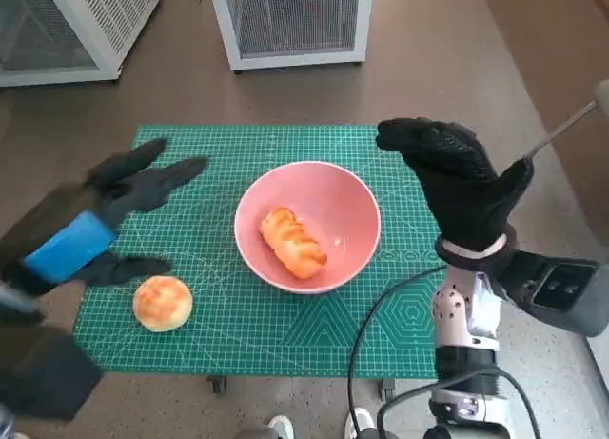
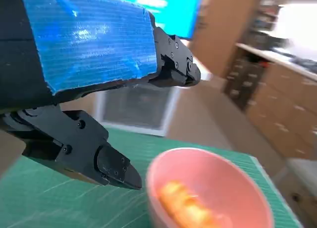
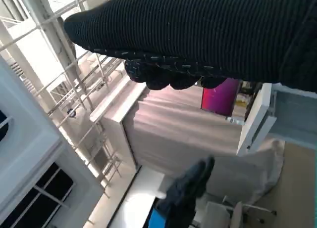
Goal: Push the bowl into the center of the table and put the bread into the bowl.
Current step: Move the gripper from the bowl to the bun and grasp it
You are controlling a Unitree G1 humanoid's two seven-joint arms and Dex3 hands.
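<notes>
Holding nothing, left hand (image 1: 105,215) and seemingly right hand (image 1: 463,182) spread beside bowl (image 1: 307,226).

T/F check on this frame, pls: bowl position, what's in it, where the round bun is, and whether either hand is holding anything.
1. The pink bowl sits near the middle of the green mat. True.
2. The bowl is empty. False: a twisted piece of bread lies inside it.
3. A round bun lies on the mat outside the bowl, on the robot's left side. True.
4. The left hand holds the round bun. False: it hovers above the mat with fingers spread, holding nothing.
5. The right hand grips the bowl's rim. False: it is raised beside the bowl, open, not touching it.
</notes>
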